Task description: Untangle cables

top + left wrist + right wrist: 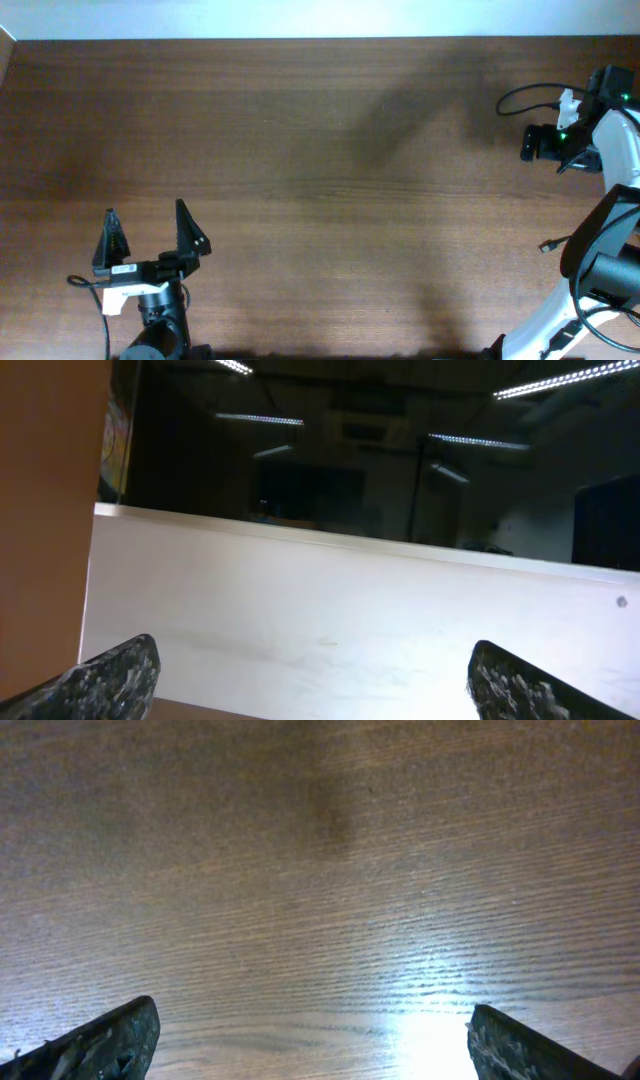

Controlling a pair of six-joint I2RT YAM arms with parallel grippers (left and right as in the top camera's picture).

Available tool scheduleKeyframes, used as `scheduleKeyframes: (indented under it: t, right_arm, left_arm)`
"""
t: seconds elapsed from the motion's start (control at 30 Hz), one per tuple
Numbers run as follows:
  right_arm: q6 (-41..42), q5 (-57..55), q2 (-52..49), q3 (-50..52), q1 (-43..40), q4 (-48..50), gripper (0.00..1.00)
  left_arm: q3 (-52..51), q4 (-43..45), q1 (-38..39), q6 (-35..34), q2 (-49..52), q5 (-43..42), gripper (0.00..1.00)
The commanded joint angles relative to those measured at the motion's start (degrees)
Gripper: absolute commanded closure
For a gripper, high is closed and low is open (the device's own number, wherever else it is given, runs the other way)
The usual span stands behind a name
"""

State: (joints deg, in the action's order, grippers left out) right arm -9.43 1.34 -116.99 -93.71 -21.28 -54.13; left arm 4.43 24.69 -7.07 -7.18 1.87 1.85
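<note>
status: left pincer (145, 210) sits near the counter's (300, 120) front left corner, jaws spread wide, gripping nothing. right pincer (312, 1020) hangs by the far right corner, jaws just as wide above bare wood, also released. cables (560, 240): some loop by both pincers; one thin black cord with a small plug (546, 245) shows, lying close to the right edge, apart from both pincers, its other end hidden under the right arm (620, 150).

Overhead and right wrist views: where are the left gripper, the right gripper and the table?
left gripper (145, 210): overhead view, midway between its open fingertips.
right gripper (313, 1038): right wrist view, midway between its open fingertips.
table (300, 130): overhead view, bare wood surface.
</note>
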Motion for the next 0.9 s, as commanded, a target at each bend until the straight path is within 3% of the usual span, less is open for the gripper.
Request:
scheduleKeyframes:
  t: [0.0,0.2,0.27,0.33,0.5,0.67,0.73,0.87]
  right_arm:
    - [0.09,-0.11,-0.5,-0.26,0.26,-0.04,0.01]
    - [0.09,-0.11,-0.5,-0.26,0.26,-0.04,0.01]
    - [0.09,-0.11,-0.5,-0.26,0.26,-0.04,0.01]
    - [0.09,-0.11,-0.5,-0.26,0.26,-0.04,0.01]
    - [0.09,-0.13,-0.5,-0.26,0.26,-0.04,0.01]
    - [0.09,-0.11,-0.5,-0.26,0.26,-0.04,0.01]
    - [0.09,-0.11,-0.5,-0.26,0.26,-0.04,0.01]
    - [0.09,-0.11,-0.5,-0.26,0.26,-0.04,0.01]
  left_arm:
    - [-3.78,0.96,3.02,-0.31,-1.57,-1.05,0.01]
    - [-3.91,-14.49,5.05,-0.31,-1.57,-0.79,0.01]
    - [-3.91,-24.92,5.05,0.24,-1.6,-0.44,0.01]
    - [-3.91,-29.66,5.05,3.65,-1.6,-0.42,0.01]
    - [-3.91,-29.51,5.05,23.82,-1.6,-0.42,0.01]
    - [-3.91,-29.64,5.05,16.85,-1.6,-0.68,0.01]
    - [-3.91,-29.7,5.05,9.14,-1.57,-1.09,0.01]
    - [-3.91,-29.53,5.05,8.46,-1.53,-1.03,0.01]
